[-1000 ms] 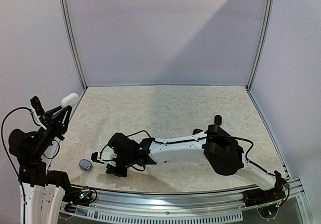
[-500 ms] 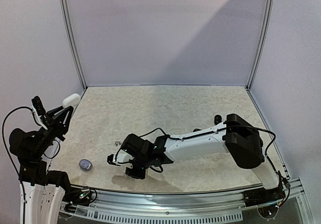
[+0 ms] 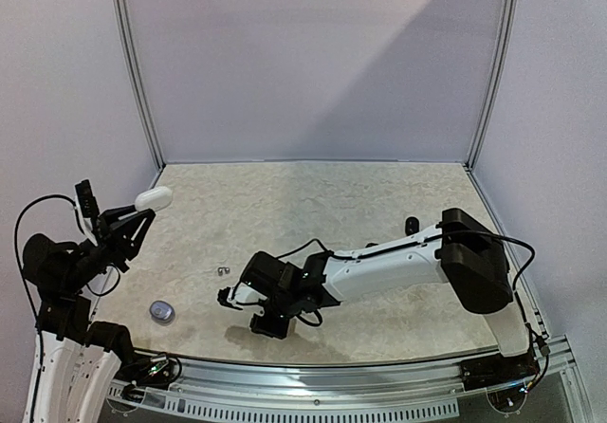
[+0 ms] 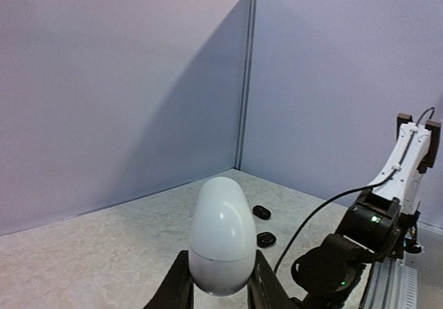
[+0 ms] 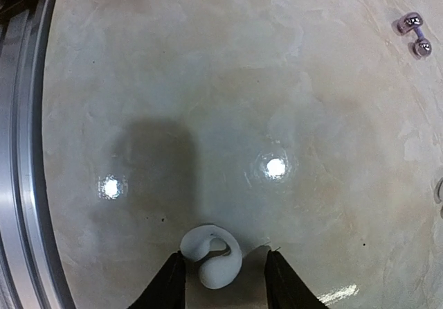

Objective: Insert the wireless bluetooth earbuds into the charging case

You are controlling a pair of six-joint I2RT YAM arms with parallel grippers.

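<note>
My left gripper (image 3: 142, 216) is raised at the table's left edge, shut on a white egg-shaped charging case (image 3: 153, 198). The case stands closed between the jaws in the left wrist view (image 4: 221, 243). My right gripper (image 3: 229, 296) is low over the near middle of the table. In the right wrist view a white hook-shaped earbud (image 5: 210, 255) sits between its fingers (image 5: 174, 281), against the left one. Two tiny silvery buds (image 3: 221, 270) lie on the table beyond it, and also show in the right wrist view (image 5: 414, 34).
A small silvery-grey pebble case (image 3: 162, 310) lies near the front left edge. Two small black oval pieces (image 4: 263, 226) lie at the right, one of them showing in the top view (image 3: 411, 225). Grey walls close the back and sides. A metal rail (image 3: 332, 376) runs along the front.
My right gripper has drawn back to the right, away from the grey case, with the white bud at its tip. My left gripper has swung the white case slightly right and inward.
</note>
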